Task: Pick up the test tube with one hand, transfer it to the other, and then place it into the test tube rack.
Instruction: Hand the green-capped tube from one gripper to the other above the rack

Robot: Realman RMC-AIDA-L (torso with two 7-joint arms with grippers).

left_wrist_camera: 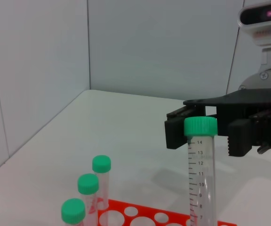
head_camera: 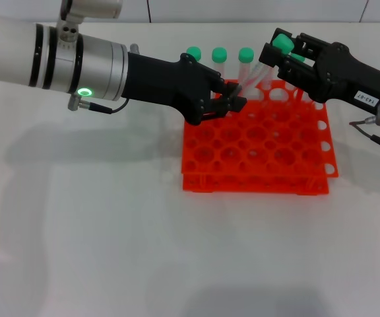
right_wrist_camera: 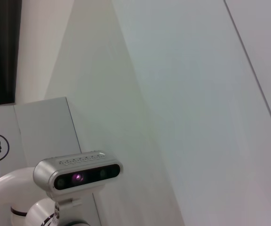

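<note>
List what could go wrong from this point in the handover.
1. The test tube hangs tilted between the left gripper at its lower end and the right gripper at its green cap; an early release might drop it.
2. Tilted, it may miss a hole of the test tube rack.
3. It could knock the standing tubes.

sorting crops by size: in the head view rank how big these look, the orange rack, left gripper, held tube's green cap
1. test tube rack
2. left gripper, closer to the camera, so unsure
3. green cap of the test tube
</note>
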